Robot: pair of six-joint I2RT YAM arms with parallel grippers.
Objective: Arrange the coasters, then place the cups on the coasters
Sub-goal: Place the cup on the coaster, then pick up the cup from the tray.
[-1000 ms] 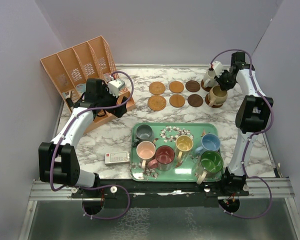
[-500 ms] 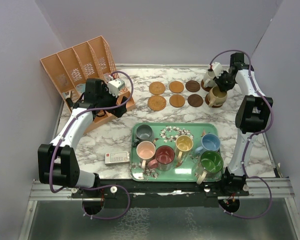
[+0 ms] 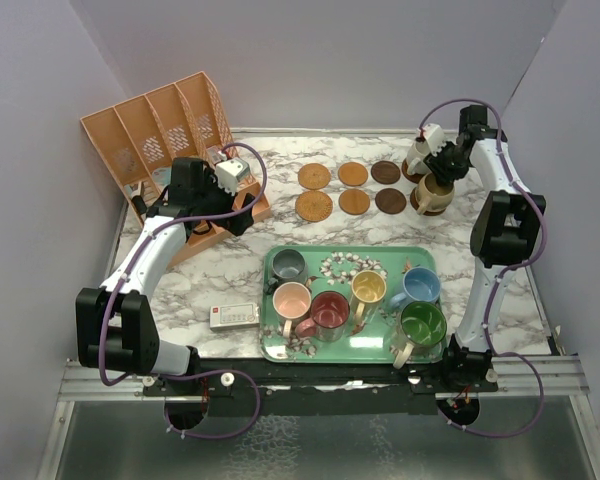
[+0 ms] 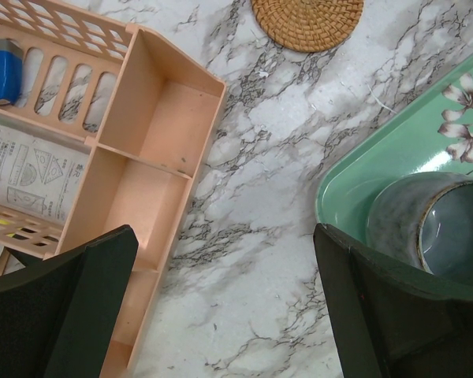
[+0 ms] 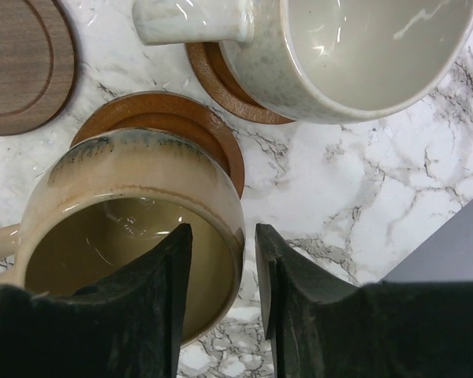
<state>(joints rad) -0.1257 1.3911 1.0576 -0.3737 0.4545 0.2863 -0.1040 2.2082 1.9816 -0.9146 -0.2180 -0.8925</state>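
Right: the fingers of my right gripper [image 5: 223,232] stand a little apart and straddle the wall of the tan mug [image 5: 134,181], one black finger inside the bowl, one outside, a sliver of gap on each side, so nothing is clamped. The tan mug is glossy, with a darker streaked band below the rim. It sits upright on a smooth red-brown coaster [image 5: 173,110] with a raised edge. Its handle runs off the left edge, and my fingers hide its near side. Just beyond, a speckled cream mug [image 5: 363,47] rests on a second coaster [image 5: 221,87], of which only a crescent shows. A dark wood-grain coaster [image 5: 24,63] is cut off at upper left. The white marble [image 5: 363,181] is grey-veined.

Left: my left gripper [image 4: 225,236] is spread wide and holds nothing, above bare marble between the peach slotted plastic rack [image 4: 150,157] and the green floral tray [image 4: 378,157]. One finger covers part of the matte grey mug [image 4: 426,228] in the tray's corner. A round woven coaster [image 4: 307,20] is clipped by the top edge. From above, five more mugs [image 3: 365,300] stand in the tray.
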